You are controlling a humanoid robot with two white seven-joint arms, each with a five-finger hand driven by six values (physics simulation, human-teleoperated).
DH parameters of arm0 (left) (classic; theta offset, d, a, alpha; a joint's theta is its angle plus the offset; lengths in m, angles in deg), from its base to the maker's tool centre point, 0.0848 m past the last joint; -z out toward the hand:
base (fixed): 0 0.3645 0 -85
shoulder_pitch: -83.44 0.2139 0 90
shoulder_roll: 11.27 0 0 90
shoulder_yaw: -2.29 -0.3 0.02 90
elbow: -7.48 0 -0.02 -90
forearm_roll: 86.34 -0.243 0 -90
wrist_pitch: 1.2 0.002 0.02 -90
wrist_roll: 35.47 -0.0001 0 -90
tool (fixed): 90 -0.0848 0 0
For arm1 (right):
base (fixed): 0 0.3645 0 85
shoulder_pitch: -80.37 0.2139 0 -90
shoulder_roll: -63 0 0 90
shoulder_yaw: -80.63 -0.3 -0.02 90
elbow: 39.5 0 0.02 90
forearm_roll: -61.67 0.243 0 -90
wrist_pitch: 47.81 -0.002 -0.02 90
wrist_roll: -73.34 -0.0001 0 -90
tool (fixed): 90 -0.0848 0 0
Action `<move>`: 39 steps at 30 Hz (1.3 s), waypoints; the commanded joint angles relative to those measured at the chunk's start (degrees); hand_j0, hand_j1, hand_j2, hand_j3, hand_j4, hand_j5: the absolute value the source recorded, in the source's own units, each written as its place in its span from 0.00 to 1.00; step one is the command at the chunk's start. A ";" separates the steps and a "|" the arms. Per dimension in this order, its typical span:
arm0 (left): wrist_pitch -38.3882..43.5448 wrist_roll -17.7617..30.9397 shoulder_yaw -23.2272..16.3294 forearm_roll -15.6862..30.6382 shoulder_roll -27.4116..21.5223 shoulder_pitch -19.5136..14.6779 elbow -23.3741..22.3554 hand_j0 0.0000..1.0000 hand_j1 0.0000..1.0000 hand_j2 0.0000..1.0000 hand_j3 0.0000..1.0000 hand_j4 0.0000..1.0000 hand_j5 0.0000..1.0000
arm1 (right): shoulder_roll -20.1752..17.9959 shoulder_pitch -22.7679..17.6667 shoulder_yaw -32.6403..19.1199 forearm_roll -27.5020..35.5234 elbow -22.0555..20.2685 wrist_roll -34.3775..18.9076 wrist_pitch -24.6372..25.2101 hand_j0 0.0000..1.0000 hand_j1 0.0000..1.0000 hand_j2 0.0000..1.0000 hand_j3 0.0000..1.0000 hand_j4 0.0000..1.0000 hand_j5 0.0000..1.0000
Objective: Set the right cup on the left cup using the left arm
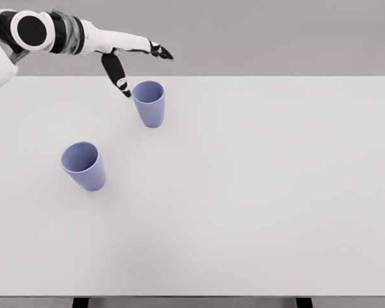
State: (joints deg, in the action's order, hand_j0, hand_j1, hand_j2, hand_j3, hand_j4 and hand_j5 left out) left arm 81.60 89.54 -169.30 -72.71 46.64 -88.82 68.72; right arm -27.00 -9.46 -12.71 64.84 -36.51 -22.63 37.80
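We saw two blue-violet cups standing upright and well apart on a white worktop (256, 212). The right cup (149, 102) stood in the upper left of the frame, its open mouth facing up. The left cup (84, 165) stood lower and further left, nearer the frame's left edge. The left hand (131, 64) reached in from the upper left corner on its white and black arm. Its fingers were spread and released, grasping nothing. One dark-tipped finger (119, 80) pointed down just beside the right cup's rim; we could not tell whether it touched. The other fingers stretched rightward above and behind the cup. The right arm did not appear in our view.
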 commanded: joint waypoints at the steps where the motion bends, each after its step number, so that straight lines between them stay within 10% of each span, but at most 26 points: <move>1: 2.19 -0.01 -2.70 0.08 0.70 -0.18 -1.65 1.00 1.00 1.00 1.00 1.00 1.00 | 0.00 0.00 0.00 0.00 0.00 -0.01 0.00 1.00 1.00 1.00 1.00 1.00 1.00; 15: 5.10 -0.01 -2.00 3.16 6.50 0.53 -11.14 0.99 0.99 0.99 0.99 0.99 0.99 | 0.00 0.00 0.00 -0.01 0.00 -0.01 0.00 1.00 1.00 1.00 1.00 1.00 1.00; 39: 10.54 -0.01 -2.52 3.16 10.55 3.51 -11.32 0.99 0.99 0.99 0.99 0.99 0.99 | 0.00 0.00 0.00 -0.01 0.00 -0.01 0.00 1.00 1.00 1.00 1.00 1.00 1.00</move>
State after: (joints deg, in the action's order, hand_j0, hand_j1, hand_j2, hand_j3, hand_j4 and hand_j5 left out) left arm 91.90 89.54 -171.86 -69.50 56.79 -85.31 57.47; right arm -27.00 -9.46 -12.71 64.86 -36.51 -22.63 37.80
